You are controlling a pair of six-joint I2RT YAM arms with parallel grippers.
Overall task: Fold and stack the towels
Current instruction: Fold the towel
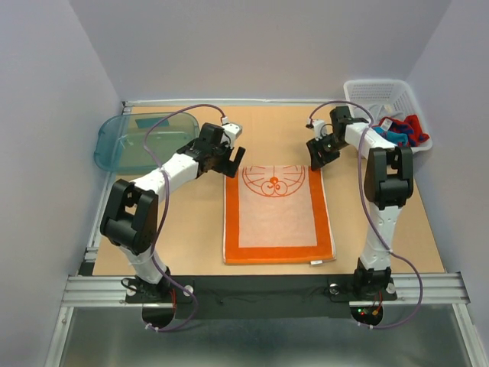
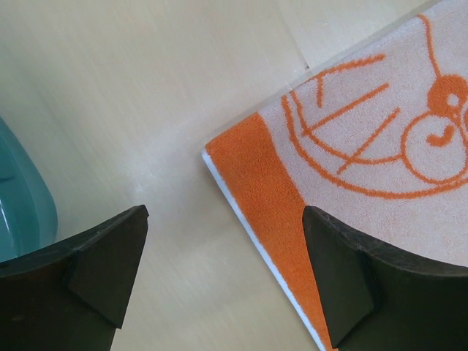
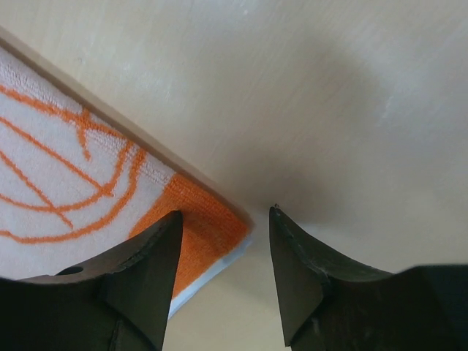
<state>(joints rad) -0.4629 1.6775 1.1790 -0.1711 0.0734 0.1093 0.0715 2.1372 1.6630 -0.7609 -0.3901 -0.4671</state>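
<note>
Table (image 1: pixel 191 229): one orange towel (image 1: pixel 276 218) lay flat, already folded in half, its fold along the far edge. It ran from both pincers back toward the arm bases.

White basket (image 1: pixel 367 90), out beyond the right pincer (image 1: pixel 322 156) on its outer side: held a red towel (image 1: pixel 413 125) and a blue towel (image 1: pixel 397 136), bunched, unfolded. Whether more cloth lay under them could not be told.

Teal tray (image 1: pixel 114 141), outward of the left pincer (image 1: pixel 231 160): no cloth showed in it.

Left pincer: jaws spread as wide as they went, gripping nothing. The towel's far left corner (image 2: pixel 219 157) lay directly below the gap, flat on the table.

Right pincer: jaws parted to about a middling gap, nothing between them. The far right corner (image 3: pixel 219 219) sat just under the gap between its fingers; bare table was under the outer finger.

Judgement: task barely begun. First towel was laid out and both pincers were poised over its far corners, likely for the next fold. No fully folded towel and no stack were seen. The rest of this towel's folding, the basket towels and the stacking remained.
</note>
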